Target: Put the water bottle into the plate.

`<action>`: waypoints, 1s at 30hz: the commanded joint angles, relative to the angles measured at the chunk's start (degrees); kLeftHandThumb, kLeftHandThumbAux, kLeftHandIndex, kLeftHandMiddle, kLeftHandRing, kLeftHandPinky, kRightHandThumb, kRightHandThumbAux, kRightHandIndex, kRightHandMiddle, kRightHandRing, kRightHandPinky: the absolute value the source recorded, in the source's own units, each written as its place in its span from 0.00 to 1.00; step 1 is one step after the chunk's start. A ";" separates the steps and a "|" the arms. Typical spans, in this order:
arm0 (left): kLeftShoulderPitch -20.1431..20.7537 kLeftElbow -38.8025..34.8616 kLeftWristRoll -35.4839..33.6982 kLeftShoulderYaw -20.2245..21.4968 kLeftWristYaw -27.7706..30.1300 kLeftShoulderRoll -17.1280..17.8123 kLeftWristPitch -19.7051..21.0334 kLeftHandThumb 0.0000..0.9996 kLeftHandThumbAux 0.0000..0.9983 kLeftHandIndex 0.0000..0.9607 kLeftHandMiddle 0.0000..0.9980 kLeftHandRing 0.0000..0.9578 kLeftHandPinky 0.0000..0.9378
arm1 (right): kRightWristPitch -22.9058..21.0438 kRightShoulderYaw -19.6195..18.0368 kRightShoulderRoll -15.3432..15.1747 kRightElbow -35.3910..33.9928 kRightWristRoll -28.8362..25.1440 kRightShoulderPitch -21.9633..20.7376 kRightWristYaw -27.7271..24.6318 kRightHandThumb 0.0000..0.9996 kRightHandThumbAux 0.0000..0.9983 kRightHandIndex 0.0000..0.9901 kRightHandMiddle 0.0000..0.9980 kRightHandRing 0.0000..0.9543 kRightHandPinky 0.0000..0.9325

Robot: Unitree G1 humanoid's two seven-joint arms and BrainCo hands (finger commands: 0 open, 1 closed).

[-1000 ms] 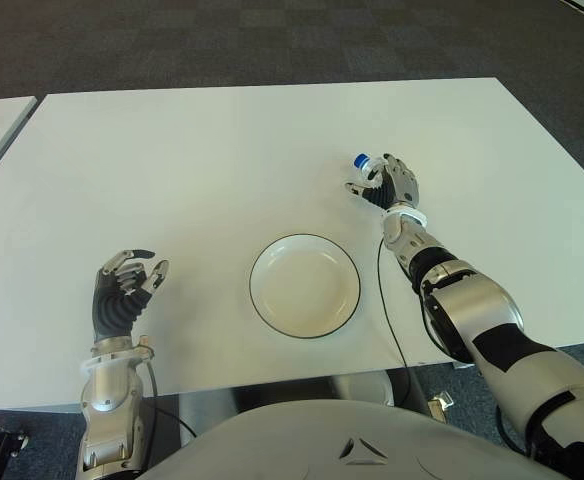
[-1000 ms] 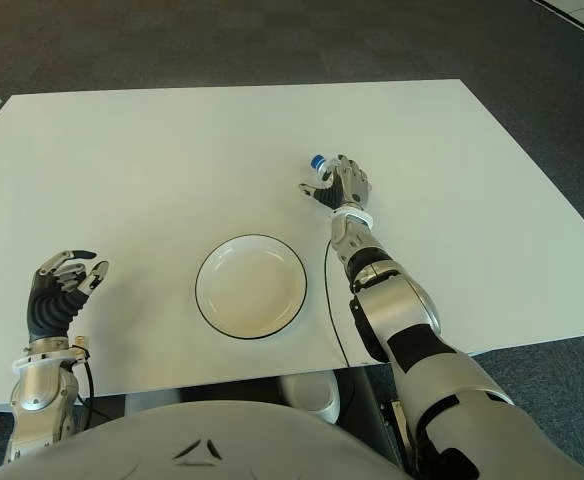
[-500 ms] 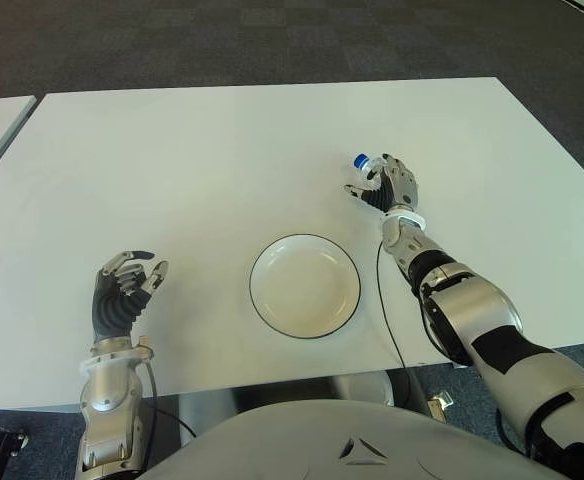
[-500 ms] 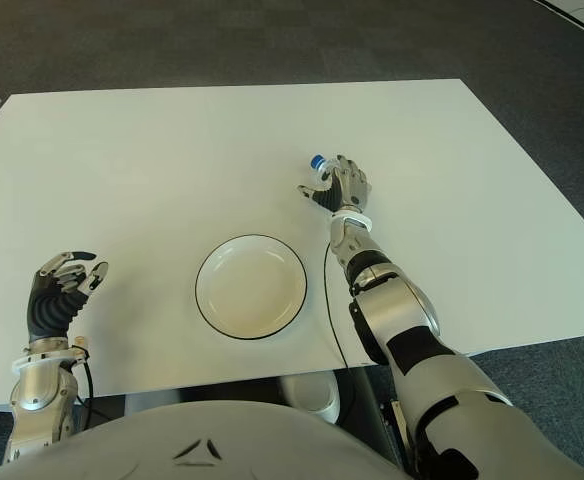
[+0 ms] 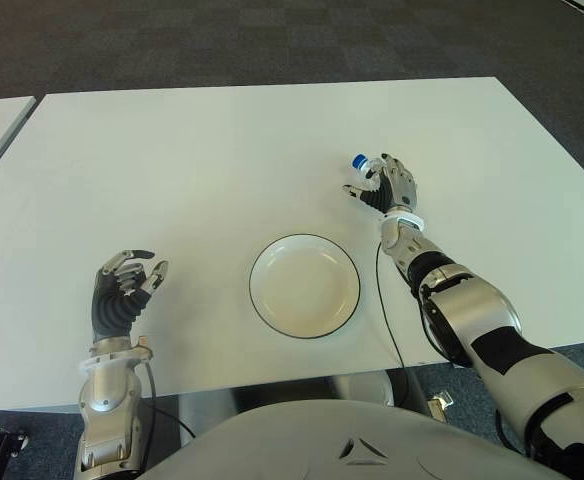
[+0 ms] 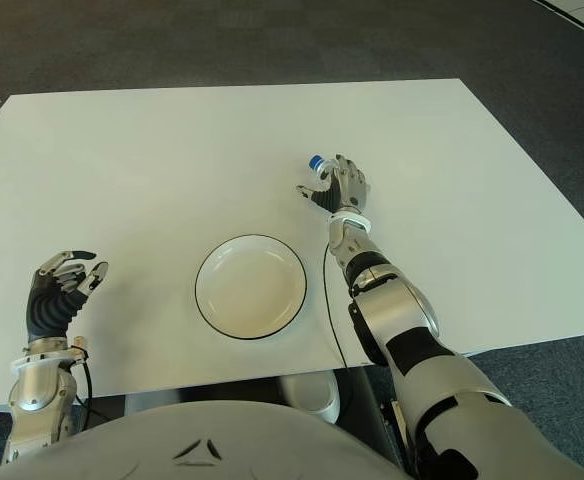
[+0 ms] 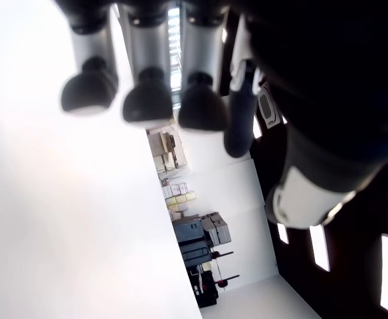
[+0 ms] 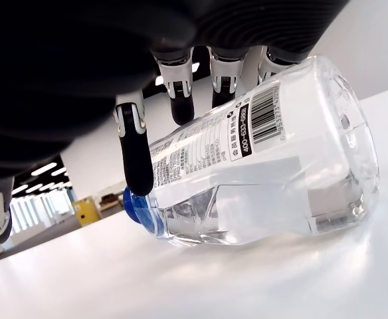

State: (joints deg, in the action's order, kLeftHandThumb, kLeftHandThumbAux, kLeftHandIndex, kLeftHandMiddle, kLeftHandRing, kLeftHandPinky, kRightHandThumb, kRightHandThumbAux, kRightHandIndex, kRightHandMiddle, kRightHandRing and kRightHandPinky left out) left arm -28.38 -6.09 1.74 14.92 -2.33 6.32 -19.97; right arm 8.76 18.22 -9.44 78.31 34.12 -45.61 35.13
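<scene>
Barely anything shifts: right hand [image 5: 390,186] stays beyond the plate [image 5: 304,286], fingers open at the lying water bottle [image 8: 260,173], cap [image 5: 358,159] pointing away; left hand [image 5: 122,290] relaxed, empty.

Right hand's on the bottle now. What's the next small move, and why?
Probably close the fingers firmly, then lift. The right hand is open at the water bottle, which lies on its side on the table, beyond and right of the empty plate. The fingers touch only its upper side, so the grip looks unfinished. The left hand shows idle, left of the plate.
</scene>
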 commanded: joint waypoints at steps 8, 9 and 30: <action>-0.43 0.35 -0.66 0.22 1.01 0.41 0.56 0.70 0.72 0.46 0.86 0.88 0.89 | 0.33 -10.93 3.66 0.52 -10.70 0.75 -6.71 0.68 0.39 0.00 0.00 0.00 0.00; -0.46 0.20 -0.65 0.24 0.95 0.37 0.84 0.70 0.72 0.46 0.85 0.88 0.89 | -0.01 -11.49 3.83 0.51 -11.11 0.65 -6.96 0.68 0.39 0.00 0.00 0.00 0.00; -0.55 -0.42 -1.14 0.40 1.29 0.30 1.99 0.70 0.72 0.46 0.85 0.88 0.89 | -4.94 -14.65 5.12 0.42 -12.17 -1.48 -8.43 0.60 0.36 0.00 0.00 0.00 0.00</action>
State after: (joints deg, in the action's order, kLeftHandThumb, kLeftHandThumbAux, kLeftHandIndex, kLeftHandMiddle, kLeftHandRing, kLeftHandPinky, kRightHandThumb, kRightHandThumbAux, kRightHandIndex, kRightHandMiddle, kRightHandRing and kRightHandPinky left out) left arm -28.60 -6.59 1.08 15.23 -1.75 6.44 -18.32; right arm 7.11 3.76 -5.52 76.91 22.64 -49.08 29.18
